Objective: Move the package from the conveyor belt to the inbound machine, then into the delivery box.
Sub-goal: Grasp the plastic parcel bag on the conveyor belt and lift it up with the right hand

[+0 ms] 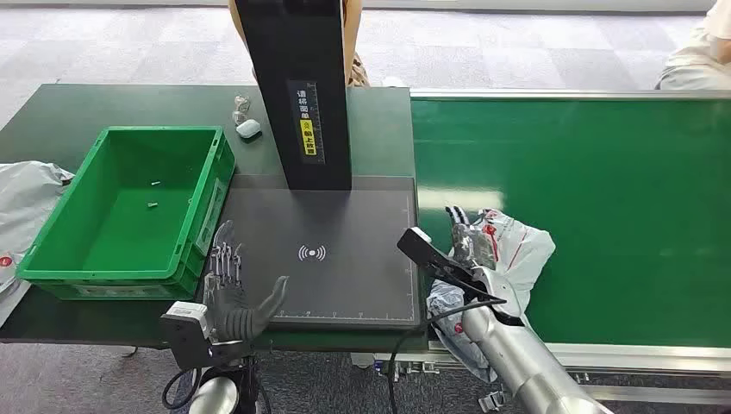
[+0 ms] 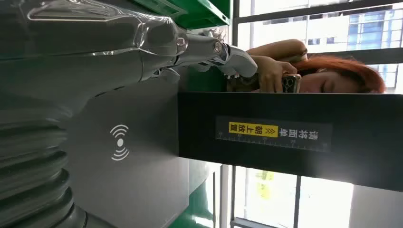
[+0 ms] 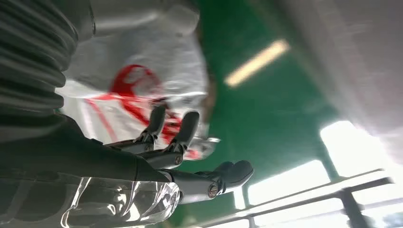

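The right hand (image 1: pixel 472 246) lies on the white package (image 1: pixel 509 259) with red print, at about 5 o'clock in the head view, its dark fingers (image 3: pixel 185 130) resting against the plastic; whether they actually grip it I cannot tell. The package sits at the near left corner of the green conveyor belt (image 1: pixel 603 198), its lower part hanging over the belt's near edge beside the silver forearm. The right wrist view adds what the head view lacks: the fingers are fairly straight against the bag's red marking, with green belt beyond them. The left hand (image 1: pixel 233 293) hovers at about 7 o'clock, holding nothing, fingers spread and pointing up over the near left corner of the dark scanner pad (image 1: pixel 345 224). The left wrist view shows its fingers extended along the pad near the wireless symbol (image 2: pixel 119 142), and a person (image 2: pixel 332 78) holding a phone behind the machine's black column (image 1: pixel 297 95), which carries a yellow label (image 1: pixel 308 136). The pad between the two hands is bare, a flat stretch from the belt's edge at 3 o'clock across to the green crate (image 1: pixel 129 211) at 9 o'clock. The column rises at 12 o'clock over the pad's far side. Small white items (image 1: pixel 247 128) lie on the table behind the crate, and another grey bag (image 1: pixel 21 198) lies beyond the crate's left wall.
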Robot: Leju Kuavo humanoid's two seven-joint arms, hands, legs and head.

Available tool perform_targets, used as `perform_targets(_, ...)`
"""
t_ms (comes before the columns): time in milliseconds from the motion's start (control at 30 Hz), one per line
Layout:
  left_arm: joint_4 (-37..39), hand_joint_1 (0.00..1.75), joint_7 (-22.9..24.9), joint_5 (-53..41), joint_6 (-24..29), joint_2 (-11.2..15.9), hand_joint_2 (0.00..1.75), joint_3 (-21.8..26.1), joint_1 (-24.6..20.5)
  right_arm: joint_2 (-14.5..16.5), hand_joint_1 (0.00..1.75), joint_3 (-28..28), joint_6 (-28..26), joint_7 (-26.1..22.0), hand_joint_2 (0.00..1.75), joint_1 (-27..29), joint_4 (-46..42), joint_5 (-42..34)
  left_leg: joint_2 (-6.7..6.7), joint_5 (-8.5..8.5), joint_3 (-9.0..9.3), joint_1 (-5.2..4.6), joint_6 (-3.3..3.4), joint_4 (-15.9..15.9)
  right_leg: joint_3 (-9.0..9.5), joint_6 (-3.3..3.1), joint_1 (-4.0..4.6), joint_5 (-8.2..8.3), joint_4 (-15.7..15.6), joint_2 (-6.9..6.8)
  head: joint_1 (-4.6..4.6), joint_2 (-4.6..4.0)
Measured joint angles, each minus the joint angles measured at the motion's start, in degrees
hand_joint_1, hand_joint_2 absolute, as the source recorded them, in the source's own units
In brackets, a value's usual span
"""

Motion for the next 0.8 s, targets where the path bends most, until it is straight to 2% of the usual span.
perform_targets(200,0.2,0.00,0.9,-0.3,-1.6,0.0,1.75,0.0,-0.4,-0.4,0.00,-3.7,8.2,1.6,1.75,3.8,0.3,1.8,0.18,-0.10,0.01,-0.03,0.01,0.0,-0.11,0.03,-0.05,-0.03,0.0,0.16,-0.01,0.00)
perform_targets(267,0.2,0.00,1.0,-0.3,-1.8,0.0,1.75,-0.1,-0.6,-0.6,0.00,-4.7,7.6,2.0,1.75,4.3,0.8,3.4,0.18,-0.09,0.02,-0.03,0.01,0.0,-0.11,0.03,-0.04,-0.03,0.0,0.16,-0.02,0.00)
perform_targets(433,0.2,0.00,1.2,-0.2,-1.9,0.0,1.75,-0.1,-0.1,-1.4,0.00,-6.8,-0.3,4.8,1.75,7.5,-1.8,11.9,0.13,-0.05,0.01,-0.03,0.02,0.0,-0.07,0.03,-0.04,-0.04,0.0,0.10,-0.01,0.00)
perform_targets(500,0.2,0.00,1.2,-0.2,-1.9,0.0,1.75,-0.1,0.1,-1.6,0.00,-7.8,-1.9,5.0,1.75,8.9,-3.8,13.9,0.17,-0.06,0.01,-0.04,0.03,0.0,-0.07,0.04,-0.05,-0.03,0.0,0.14,-0.01,0.00)
perform_targets(700,0.2,0.00,1.2,-0.2,-2.1,0.0,1.75,-0.1,0.2,-1.9,0.00,-9.8,-3.0,3.4,1.75,11.2,-7.5,14.4,0.19,-0.07,0.01,-0.05,0.04,0.0,-0.09,0.04,-0.06,-0.02,0.0,0.16,-0.01,0.00)
perform_targets(800,0.3,0.00,1.3,0.0,-2.8,0.0,1.75,-0.1,0.1,-1.8,0.00,-11.1,1.7,2.2,1.75,12.4,-8.9,11.7,0.19,-0.07,0.02,-0.04,0.04,0.0,-0.09,0.04,-0.06,-0.02,0.0,0.16,-0.01,0.00)
